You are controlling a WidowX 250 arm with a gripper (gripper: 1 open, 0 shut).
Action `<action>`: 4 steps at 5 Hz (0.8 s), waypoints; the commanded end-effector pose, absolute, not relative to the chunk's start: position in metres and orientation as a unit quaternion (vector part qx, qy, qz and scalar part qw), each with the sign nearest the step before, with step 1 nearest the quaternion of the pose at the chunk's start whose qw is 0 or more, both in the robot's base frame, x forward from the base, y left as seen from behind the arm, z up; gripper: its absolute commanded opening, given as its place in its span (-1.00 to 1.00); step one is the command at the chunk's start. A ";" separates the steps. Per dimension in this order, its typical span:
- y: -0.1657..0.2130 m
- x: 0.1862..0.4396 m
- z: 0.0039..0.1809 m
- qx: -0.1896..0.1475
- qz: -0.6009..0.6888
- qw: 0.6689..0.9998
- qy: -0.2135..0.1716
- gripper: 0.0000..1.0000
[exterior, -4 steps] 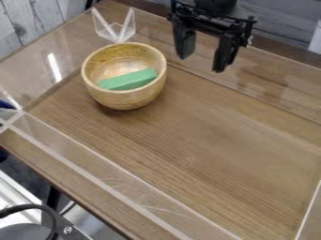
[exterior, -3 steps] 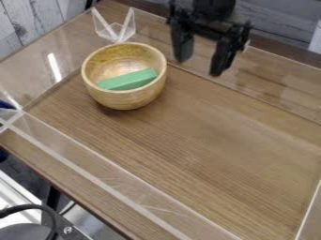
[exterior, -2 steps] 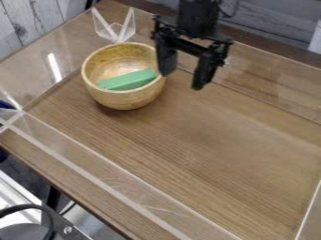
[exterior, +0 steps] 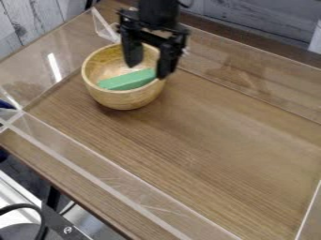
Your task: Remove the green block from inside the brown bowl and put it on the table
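The brown bowl point(exterior: 111, 94) stands on the table point(exterior: 201, 141) at the upper left. The green block point(exterior: 126, 81) lies inside it, slanted across the pale bottom, its right end hidden behind a finger. My black gripper point(exterior: 149, 55) hangs pointing down over the bowl's right half, open. One fingertip is above the bowl's inside and the other near the block's right end. Nothing is between the fingers.
Clear glossy plastic walls point(exterior: 75, 155) run along the table's edges. A folded clear plastic corner point(exterior: 113, 23) rises just behind the bowl. Bare wood grain stretches to the right and front of the bowl.
The gripper has travelled left from the table's upper right to over the bowl, staying open. The bowl and the green block have not moved.
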State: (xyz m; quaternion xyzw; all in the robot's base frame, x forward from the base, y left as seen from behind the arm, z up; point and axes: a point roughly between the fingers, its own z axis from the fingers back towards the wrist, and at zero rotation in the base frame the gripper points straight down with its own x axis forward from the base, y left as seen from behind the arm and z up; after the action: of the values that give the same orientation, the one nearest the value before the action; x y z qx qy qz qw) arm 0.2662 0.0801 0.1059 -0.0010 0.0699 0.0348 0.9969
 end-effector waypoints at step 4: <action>0.128 0.284 0.103 0.022 0.054 0.998 0.014 1.00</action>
State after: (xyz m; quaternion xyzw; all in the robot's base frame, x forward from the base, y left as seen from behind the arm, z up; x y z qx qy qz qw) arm 0.2740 0.1204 0.0845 0.0091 0.0476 0.0502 0.9976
